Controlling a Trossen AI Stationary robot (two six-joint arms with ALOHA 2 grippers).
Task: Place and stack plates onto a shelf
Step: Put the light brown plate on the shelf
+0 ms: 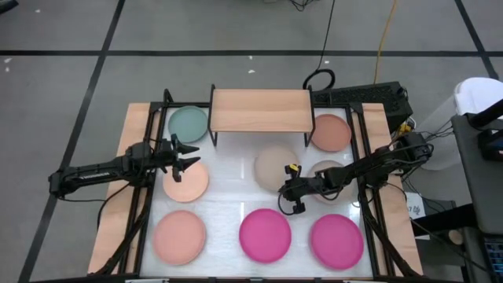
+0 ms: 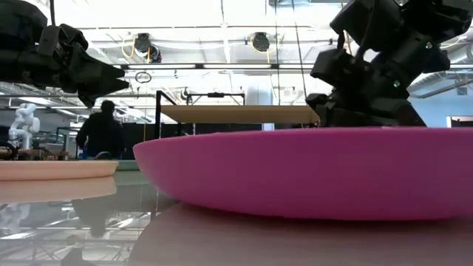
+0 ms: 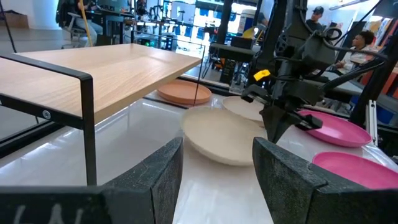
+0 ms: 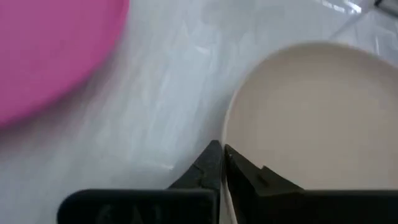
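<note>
High view: wooden shelf (image 1: 261, 110) bare, plates around it on table. Right gripper (image 1: 292, 191) low at beige plate (image 1: 275, 167) edge.

Left wrist view: left gripper (image 3: 217, 163) spread, empty.

Right wrist view: fingertips pinched on plate rim. Next, likely slide it across table and let go.

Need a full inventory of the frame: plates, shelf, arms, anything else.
shelf: 1, light wood on black legs, back centre of table
teal plate: 1, teal, left of shelf
peach plates: 3, peach; front left, mid left, right of shelf
centre beige plate: 1, beige, in front of shelf
second beige plate: 1, beige, partly under right arm
magenta plates: 2, magenta, front centre and front right
table: 1, white
people: several, one in dark top, room behind
left claw: open, over mid-left peach plate
right claw: closed on centre beige plate's rim
</note>
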